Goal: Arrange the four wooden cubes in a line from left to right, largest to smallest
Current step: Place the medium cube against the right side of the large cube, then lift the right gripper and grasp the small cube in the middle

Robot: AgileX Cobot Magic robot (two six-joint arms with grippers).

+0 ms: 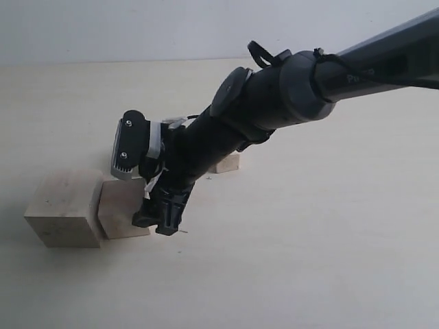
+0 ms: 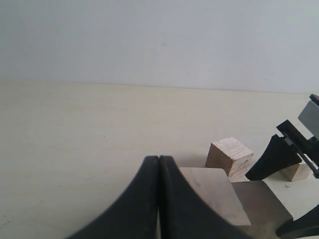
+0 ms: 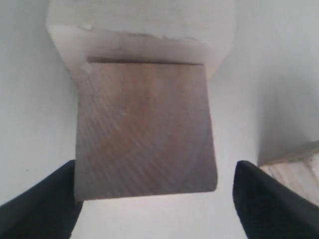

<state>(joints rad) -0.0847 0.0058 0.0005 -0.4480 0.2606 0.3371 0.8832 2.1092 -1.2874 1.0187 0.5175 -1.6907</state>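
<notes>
Pale table [image 1: 329, 260], plain wall behind: right gripper [image 1: 159, 216] straddles the second cube [image 1: 122, 205] beside the big cube [image 1: 65, 209]
Left gripper [image 2: 159, 199] hangs near the big cube, fingers pressed together on nothing; the second cube touches the big cube's right side, seemingly turned a little, with the right gripper's fingers spread either side of it, not pinching; third cube [image 2: 229, 157] and small cube [image 2: 296, 173] lie farther right of the big cube, apart from the row; I'd judge it best to square the second cube flush, then lift straight up so neither finger drags it
</notes>
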